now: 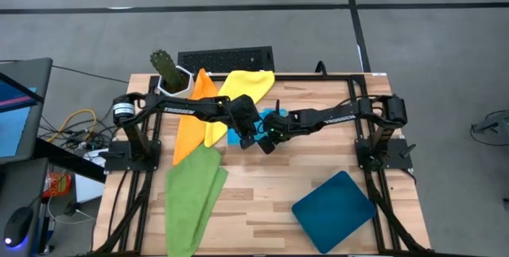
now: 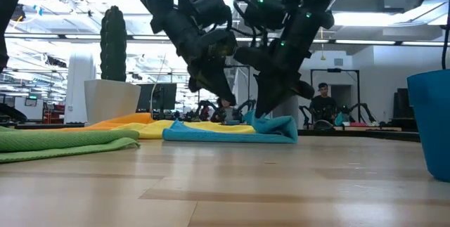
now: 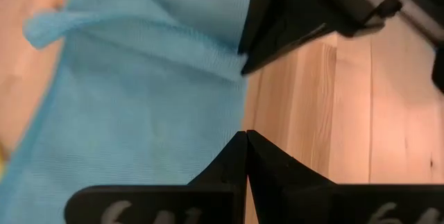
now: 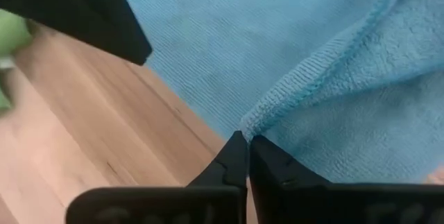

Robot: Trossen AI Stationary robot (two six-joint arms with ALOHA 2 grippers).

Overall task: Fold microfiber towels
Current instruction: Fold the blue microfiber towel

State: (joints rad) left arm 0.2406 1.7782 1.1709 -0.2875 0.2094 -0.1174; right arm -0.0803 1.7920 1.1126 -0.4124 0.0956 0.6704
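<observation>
The light blue towel [image 1: 233,138] lies partly folded on the table's middle; it also shows in the low view [image 2: 211,133]. My left gripper [image 1: 249,132] is shut and stands above the towel's near edge, fingers down [image 2: 226,99]. My right gripper [image 1: 269,139] is shut on the towel beside it [image 2: 261,113]. The orange towel [image 1: 193,118] and the yellow towel [image 1: 242,88] lie spread at the far left. The green towel [image 1: 191,201] lies at the near left. My right gripper pinches the corner of the towel's folded-over layer [image 4: 258,120] between its two fingertips, slanting down from the table's right. The cloth rises in a small peak [image 2: 250,117] to the fingers. The rest of the towel lies on the table.
A dark teal tray [image 1: 334,204] lies at the near right. A potted cactus [image 1: 167,70] stands at the far left corner, beside a black keyboard [image 1: 225,56]. Bare wood lies between the blue towel and the tray. People show in the room behind.
</observation>
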